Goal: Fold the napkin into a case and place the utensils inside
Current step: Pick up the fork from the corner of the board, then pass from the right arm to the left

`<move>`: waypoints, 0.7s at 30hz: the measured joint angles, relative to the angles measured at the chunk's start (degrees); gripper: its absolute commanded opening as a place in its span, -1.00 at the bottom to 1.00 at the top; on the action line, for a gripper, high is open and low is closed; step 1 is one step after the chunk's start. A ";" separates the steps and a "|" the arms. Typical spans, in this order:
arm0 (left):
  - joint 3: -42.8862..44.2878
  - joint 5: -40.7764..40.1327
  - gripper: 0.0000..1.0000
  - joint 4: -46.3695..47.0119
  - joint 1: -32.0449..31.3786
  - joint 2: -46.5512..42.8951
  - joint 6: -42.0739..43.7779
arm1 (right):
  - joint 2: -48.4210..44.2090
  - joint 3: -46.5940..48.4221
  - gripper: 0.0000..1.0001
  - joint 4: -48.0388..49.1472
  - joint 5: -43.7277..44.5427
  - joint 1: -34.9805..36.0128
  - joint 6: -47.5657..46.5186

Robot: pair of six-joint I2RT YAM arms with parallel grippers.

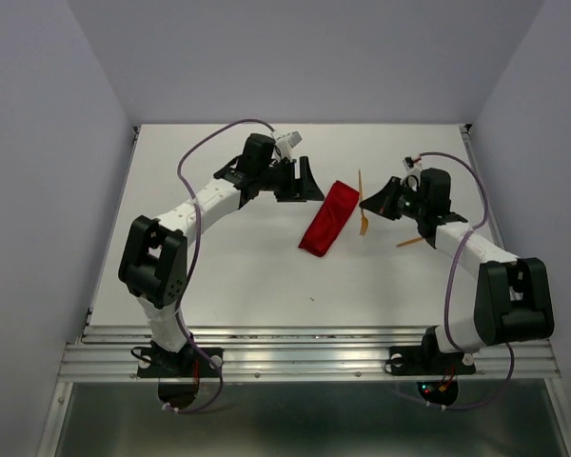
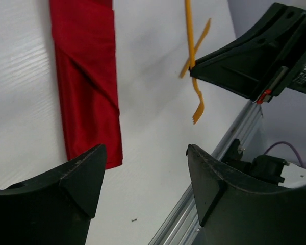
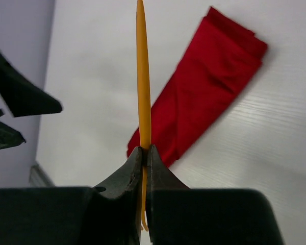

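The napkin lies folded into a narrow red case (image 1: 328,217) (image 2: 86,76) (image 3: 204,87), slanting across the middle of the table. My right gripper (image 1: 364,203) (image 3: 145,150) is just right of it, shut on the orange fork-ended utensil (image 1: 362,190) (image 2: 193,56) (image 3: 141,76), which hangs above the table with its long handle sticking out past the fingertips. A second orange utensil, a plain stick (image 1: 409,242), rests on the table beside the right forearm. My left gripper (image 1: 309,181) (image 2: 145,153) hovers left of the case's far end, open, with nothing between its fingers.
White table with grey walls left, right and behind. A metal rail (image 1: 305,347) runs along the near edge by the arm bases. A tiny dark speck (image 2: 134,220) lies on the table near the rail.
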 measured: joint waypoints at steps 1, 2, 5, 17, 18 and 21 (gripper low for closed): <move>-1.03 2.10 0.62 3.04 0.00 -0.13 -1.03 | -0.04 -0.72 -0.99 2.91 -3.85 0.00 1.36; -2.03 3.54 0.65 5.35 0.00 -0.26 -1.68 | -0.04 -1.40 -0.99 4.98 -6.47 0.00 2.40; -4.85 7.02 0.67 11.06 0.00 -0.46 -3.43 | 0.02 -4.17 -0.99 13.49 -13.97 0.33 6.73; -9.18 14.69 0.37 25.62 -0.20 -0.52 -7.06 | 6.47 -8.02 -0.99 49.07 -29.70 1.90 29.92; -9.38 15.21 0.37 26.60 -0.35 -0.52 -7.34 | 6.84 -8.09 -0.99 50.86 -30.14 2.03 31.08; -9.84 16.63 0.36 29.53 -1.05 -0.52 -8.22 | 8.85 -8.15 -0.99 58.60 -31.93 2.73 36.52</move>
